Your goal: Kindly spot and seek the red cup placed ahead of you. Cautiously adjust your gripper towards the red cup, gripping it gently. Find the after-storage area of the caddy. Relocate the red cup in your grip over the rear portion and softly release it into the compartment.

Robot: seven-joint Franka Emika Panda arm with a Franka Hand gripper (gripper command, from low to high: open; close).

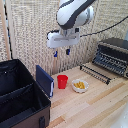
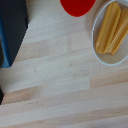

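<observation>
The red cup stands upright on the wooden table, between the flat dark blue panel and the white bowl. Its rim also shows in the wrist view, cut off by the picture's edge. The gripper hangs well above the cup, its two dark blue fingers apart and holding nothing. The fingers do not show in the wrist view. The black caddy sits at the exterior view's left, open, with a fabric divider across its middle.
A white bowl with yellow pieces sits just beside the cup, at the exterior view's right; it also shows in the wrist view. A flat dark blue panel leans by the caddy. A toaster oven with its rack stands at the back right.
</observation>
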